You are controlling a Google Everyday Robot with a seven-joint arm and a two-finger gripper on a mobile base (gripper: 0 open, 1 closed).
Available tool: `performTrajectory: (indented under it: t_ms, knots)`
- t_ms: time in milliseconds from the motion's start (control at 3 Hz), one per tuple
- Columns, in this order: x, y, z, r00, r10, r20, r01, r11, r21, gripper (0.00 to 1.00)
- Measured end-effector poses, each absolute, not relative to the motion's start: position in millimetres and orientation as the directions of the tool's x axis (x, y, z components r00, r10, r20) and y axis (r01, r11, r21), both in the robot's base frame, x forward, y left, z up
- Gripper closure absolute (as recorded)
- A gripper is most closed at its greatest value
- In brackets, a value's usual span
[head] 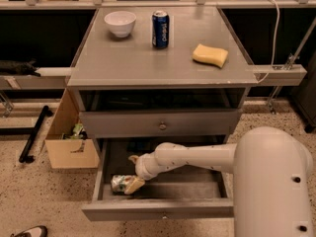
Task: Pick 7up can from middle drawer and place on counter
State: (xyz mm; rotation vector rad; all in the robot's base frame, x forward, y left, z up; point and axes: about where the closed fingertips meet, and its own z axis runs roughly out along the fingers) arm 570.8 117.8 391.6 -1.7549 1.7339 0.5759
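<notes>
The 7up can (118,183) lies on its side in the front left of the open middle drawer (158,210), silvery with green print. My gripper (133,172) reaches into the drawer from the right on a white arm. Its fingers are spread apart: the lower tan fingertip (135,185) rests against the can's right end and the other points up toward the drawer's back. The can is not lifted. The grey counter (148,63) is the cabinet's top.
On the counter stand a white bowl (120,22), a dark blue Pepsi can (160,29) and a yellow sponge (210,55). Above the open drawer is a shut drawer front with a round knob (162,126). A cardboard box (71,144) sits on the floor to the left.
</notes>
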Motion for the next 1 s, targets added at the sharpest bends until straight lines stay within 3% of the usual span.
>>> performTrajectory:
  t_ms: [1000]
  knots:
    - [570.8,120.2,369.6,0.030,-0.753,-0.657,-0.996,0.036,-0.086,0.93]
